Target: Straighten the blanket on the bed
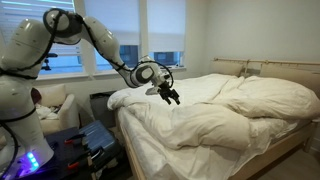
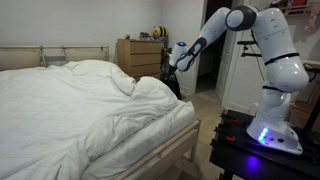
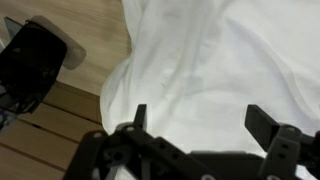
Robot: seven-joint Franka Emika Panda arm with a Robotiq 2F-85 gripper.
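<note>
The end effector (image 1: pixel 168 95) hangs empty, jaws spread wide, over a foot-end corner of the bed (image 1: pixel 262 68). The duvet (image 1: pixel 215 120) lies rumpled across the mattress. It looks light, soft and floppy, so it is best pinched along its edge by that corner.

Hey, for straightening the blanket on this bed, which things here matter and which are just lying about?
For the job:
- the blanket, bunched and wrinkled
- the bed under it
- the hand, open near the blanket's corner

Just lying about:
- the white armchair by the window
- the wooden dresser against the far wall
</note>
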